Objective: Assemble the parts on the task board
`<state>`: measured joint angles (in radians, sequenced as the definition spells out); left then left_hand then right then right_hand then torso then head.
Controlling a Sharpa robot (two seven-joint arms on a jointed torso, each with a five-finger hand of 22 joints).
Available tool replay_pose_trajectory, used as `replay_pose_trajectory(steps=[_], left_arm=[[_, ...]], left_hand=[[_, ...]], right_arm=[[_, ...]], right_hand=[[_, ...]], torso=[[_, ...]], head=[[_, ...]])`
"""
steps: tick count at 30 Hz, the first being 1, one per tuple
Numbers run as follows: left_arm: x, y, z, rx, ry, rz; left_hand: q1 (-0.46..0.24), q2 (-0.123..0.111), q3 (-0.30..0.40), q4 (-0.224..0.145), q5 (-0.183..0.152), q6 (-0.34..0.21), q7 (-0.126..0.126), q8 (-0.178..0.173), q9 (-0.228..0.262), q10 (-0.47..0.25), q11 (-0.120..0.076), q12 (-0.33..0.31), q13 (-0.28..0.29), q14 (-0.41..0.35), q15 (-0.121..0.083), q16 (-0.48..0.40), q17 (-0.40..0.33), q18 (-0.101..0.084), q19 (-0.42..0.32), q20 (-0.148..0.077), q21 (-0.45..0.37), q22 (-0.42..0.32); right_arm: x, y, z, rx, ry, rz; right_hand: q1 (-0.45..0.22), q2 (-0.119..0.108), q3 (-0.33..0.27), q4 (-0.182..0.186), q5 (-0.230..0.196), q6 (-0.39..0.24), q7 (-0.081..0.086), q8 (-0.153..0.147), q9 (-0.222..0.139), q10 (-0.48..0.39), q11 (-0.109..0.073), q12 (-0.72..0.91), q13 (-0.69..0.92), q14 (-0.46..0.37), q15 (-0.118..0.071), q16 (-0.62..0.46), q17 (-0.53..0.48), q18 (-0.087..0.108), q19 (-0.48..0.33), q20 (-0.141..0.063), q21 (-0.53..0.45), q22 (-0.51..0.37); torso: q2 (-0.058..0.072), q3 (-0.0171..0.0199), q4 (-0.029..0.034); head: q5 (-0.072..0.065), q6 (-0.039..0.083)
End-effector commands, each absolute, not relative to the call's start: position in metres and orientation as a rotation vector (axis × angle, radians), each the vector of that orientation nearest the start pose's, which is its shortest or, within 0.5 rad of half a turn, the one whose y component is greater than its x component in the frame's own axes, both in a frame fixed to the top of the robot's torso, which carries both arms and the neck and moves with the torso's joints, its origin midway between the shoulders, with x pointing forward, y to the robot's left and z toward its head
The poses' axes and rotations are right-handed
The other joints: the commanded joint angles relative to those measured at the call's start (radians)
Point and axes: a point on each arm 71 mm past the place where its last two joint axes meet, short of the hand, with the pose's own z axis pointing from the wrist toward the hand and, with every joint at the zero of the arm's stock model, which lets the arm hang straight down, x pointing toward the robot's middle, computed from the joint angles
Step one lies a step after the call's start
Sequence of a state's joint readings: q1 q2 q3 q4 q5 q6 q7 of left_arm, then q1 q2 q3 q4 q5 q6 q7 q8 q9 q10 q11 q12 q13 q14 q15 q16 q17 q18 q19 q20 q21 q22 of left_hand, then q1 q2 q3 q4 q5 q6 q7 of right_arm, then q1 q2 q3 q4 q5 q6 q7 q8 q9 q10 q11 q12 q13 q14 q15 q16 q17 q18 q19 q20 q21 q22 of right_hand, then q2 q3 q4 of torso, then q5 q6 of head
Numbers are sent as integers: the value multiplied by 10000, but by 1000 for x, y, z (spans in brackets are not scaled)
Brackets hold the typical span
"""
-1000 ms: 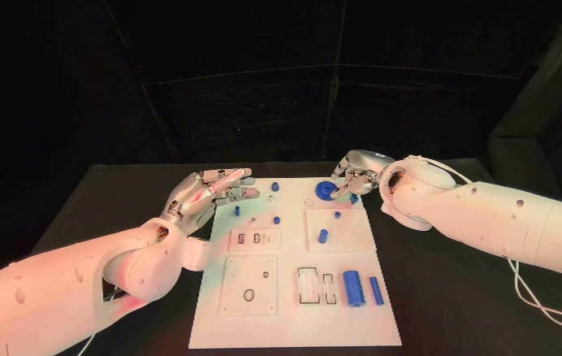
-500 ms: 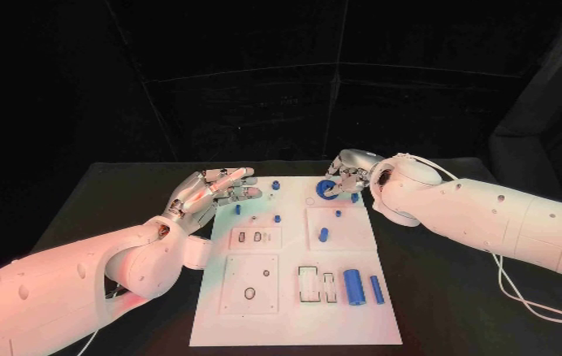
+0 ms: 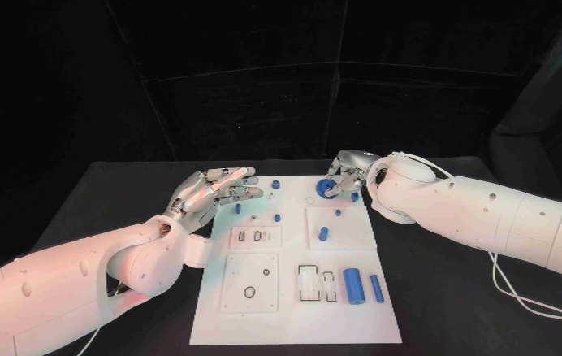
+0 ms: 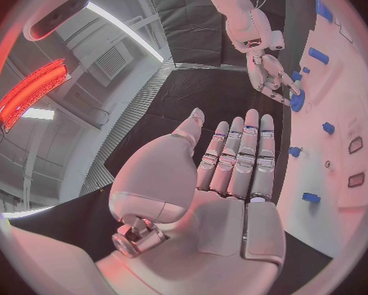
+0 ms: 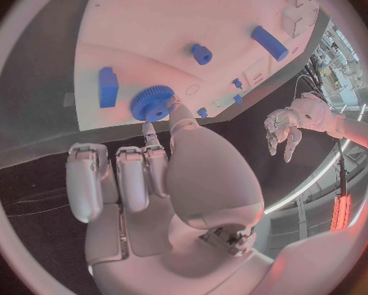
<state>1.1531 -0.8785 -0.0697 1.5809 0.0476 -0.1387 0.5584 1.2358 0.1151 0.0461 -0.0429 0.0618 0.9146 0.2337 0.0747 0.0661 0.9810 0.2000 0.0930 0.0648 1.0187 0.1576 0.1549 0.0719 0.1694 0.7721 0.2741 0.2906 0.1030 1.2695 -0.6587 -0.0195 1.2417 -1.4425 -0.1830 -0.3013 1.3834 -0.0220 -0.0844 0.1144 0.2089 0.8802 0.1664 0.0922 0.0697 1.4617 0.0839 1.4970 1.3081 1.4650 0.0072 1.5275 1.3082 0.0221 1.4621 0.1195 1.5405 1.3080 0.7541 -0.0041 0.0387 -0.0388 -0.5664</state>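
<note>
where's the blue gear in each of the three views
Head view: the blue gear sits at the far end of the task board, right by the right hand.
Left wrist view: the gear lies beyond the left hand, at the fingertips of the right hand.
Right wrist view: the gear is just off the right hand's fingertips.
Shared landmark: the right hand beside the gear.

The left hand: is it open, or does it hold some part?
Open. The left hand shows a bare palm with its fingers stretched out side by side, nothing between them; in the head view it hovers beside the task board.
</note>
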Motion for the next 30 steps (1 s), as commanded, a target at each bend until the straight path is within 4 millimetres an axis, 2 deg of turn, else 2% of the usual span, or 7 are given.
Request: replay_pose_trajectory(steps=[1, 9, 18, 30], left_arm=[[463, 202, -194, -11015, 13850, -18200], [463, 202, -194, -11020, 13874, -18163], [463, 203, -194, -11020, 13876, -18155], [463, 203, -195, -11025, 13899, -18161]], left_hand=[[7, 112, 17, -59, 60, 75, 224, -25, 9, 66, -5, 60, 4, 93, -9, -21, 15, 156, 77, -29, 28, -10], [8, 114, 19, -61, 61, 76, 224, -25, 9, 66, -6, 61, 4, 94, -9, -21, 15, 156, 78, -30, 28, -11], [8, 114, 19, -61, 61, 76, 224, -25, 9, 66, -6, 61, 4, 94, -9, -21, 15, 156, 78, -30, 28, -11], [18, 123, 36, -80, 60, 83, 219, -23, 9, 74, -10, 67, 4, 104, -14, -20, 16, 156, 88, -34, 28, -15]], right_arm=[[554, -201, -170, -270, 17767, 3342], [554, -201, -171, -347, 17971, 3285], [554, -197, -172, -389, 18013, 3354], [554, -193, -166, -780, 17211, 2764]], right_hand=[[1, 88, 81, -26, -50, -13, 70, 63, -10, 537, 33, 68, 1745, 858, 63, 75, 1624, -65, 610, 45, 59, 1937], [37, 109, 108, -59, -52, -15, 69, 66, -10, 543, 33, 82, 1764, 861, 66, 85, 1648, -70, 623, 50, 67, 1958], [64, 193, 164, -101, -41, 102, 47, 137, 11, 570, 21, 126, 1822, 862, 59, 98, 1676, -79, 650, 52, 85, 2004], [33, 226, 175, -112, -40, 223, 47, 204, 25, 592, 21, 157, 1863, 873, 59, 122, 1739, -110, 745, 51, 134, 2143]], torso=[[-2, -2, -4], [-1, 2, 8], [-1, 1, -6], [2, 2, -5]], head=[[-12, -9], [-7, -26], [16, -46], [1, -53]])
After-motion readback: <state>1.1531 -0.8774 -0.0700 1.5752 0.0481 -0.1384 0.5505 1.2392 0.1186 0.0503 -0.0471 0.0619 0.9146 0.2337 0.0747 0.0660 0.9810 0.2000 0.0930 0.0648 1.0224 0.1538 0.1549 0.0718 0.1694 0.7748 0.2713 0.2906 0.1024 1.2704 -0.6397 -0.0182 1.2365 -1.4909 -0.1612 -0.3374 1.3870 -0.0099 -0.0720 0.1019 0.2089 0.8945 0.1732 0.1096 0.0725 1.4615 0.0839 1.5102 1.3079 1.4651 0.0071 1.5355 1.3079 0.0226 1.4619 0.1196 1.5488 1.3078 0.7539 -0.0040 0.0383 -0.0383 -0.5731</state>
